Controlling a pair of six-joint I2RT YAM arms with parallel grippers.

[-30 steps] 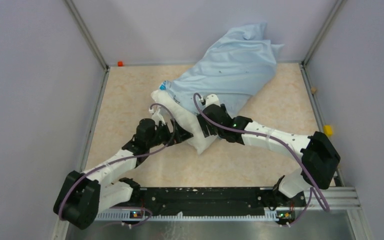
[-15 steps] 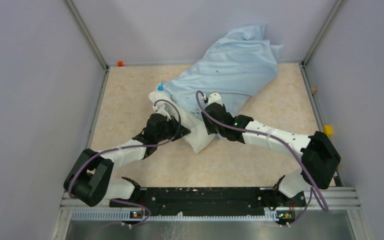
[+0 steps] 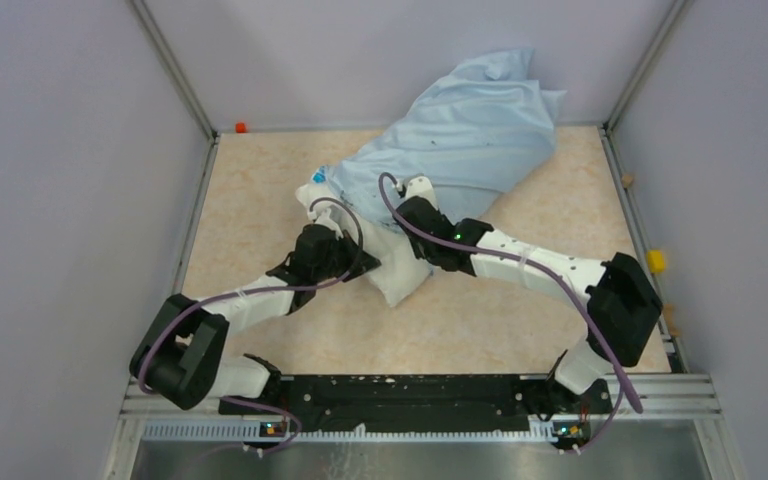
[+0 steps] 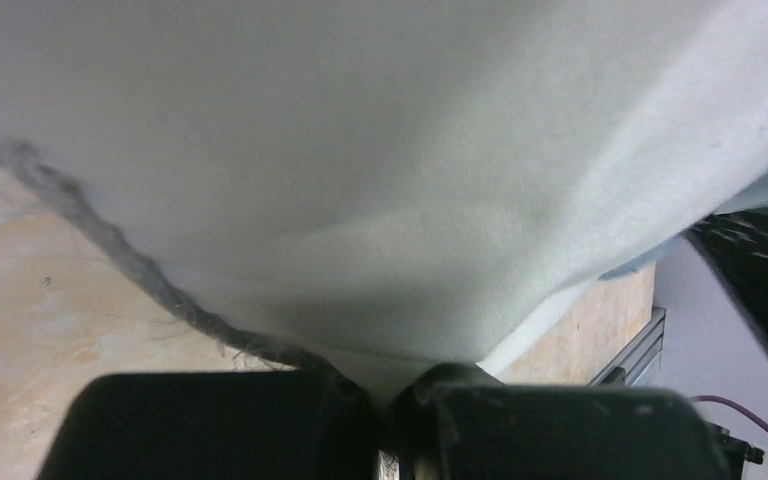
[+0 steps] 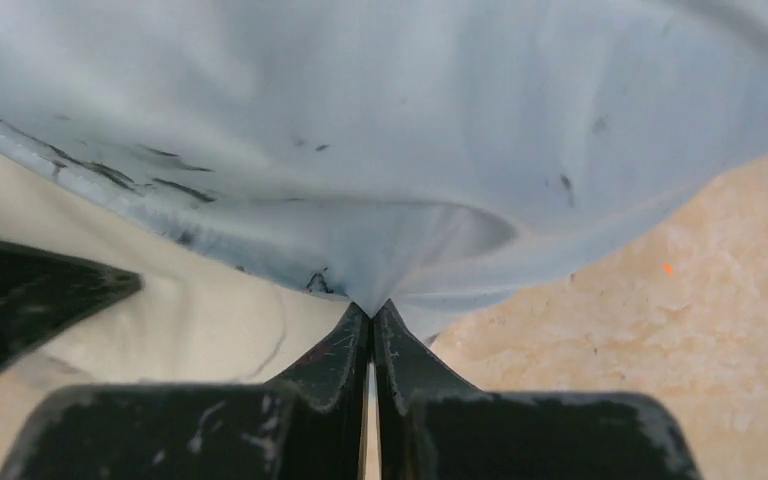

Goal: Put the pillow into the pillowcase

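We note the plump off-white pillow [image 3: 397, 272] lying diagonally mid-surface [image 3: 260, 200], its far part sheathed in the wrinkled light-blue pillowcase [image 3: 465, 150], its near end bare and protruding.

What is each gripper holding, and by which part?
The left gripper pinches the pillow at its bare edge; the right gripper pinches the pillowcase at its open edge.

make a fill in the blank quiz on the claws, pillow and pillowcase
The left claw is ____ on the pillow.
The right claw pinches the pillowcase, whose fabric is light ____.
The pillow's near end sticks ____ of the pillowcase.
Missing words: shut, blue, out.
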